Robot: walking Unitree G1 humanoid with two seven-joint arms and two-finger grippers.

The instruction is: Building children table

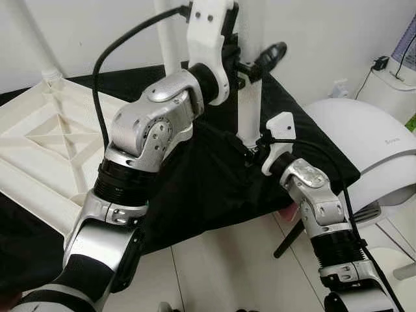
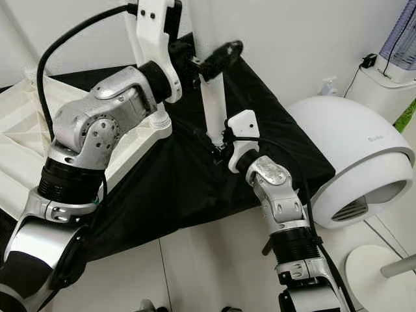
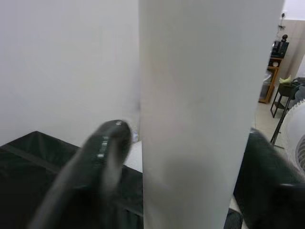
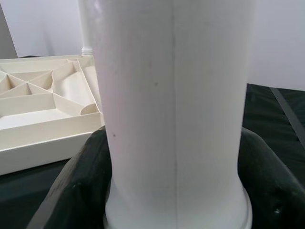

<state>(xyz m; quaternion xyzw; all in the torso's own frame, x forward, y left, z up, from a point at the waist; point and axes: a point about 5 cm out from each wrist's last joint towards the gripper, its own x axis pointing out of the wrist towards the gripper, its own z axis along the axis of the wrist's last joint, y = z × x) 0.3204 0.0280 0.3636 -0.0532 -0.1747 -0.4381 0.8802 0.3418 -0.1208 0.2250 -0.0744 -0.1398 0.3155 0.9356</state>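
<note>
An upside-down white table top (image 1: 45,136) lies on a black cloth (image 1: 208,188). A white table leg (image 1: 249,110) is held upright over the cloth, to the right of the table top. My left gripper (image 1: 255,64) is raised and open around the upper part of this leg (image 3: 205,114), one black finger (image 3: 95,157) on each side. My right gripper (image 1: 252,148) is low, shut on the same leg (image 4: 176,119) just above its flared base. A second white leg (image 1: 168,32) stands behind my left arm.
A white dome-shaped appliance (image 1: 364,143) stands on the floor close to the right of the cloth. A thin black stand leg (image 1: 289,240) slants beside my right forearm. A white device with a cable (image 1: 390,78) sits at the far right. The light floor (image 1: 227,260) lies in front.
</note>
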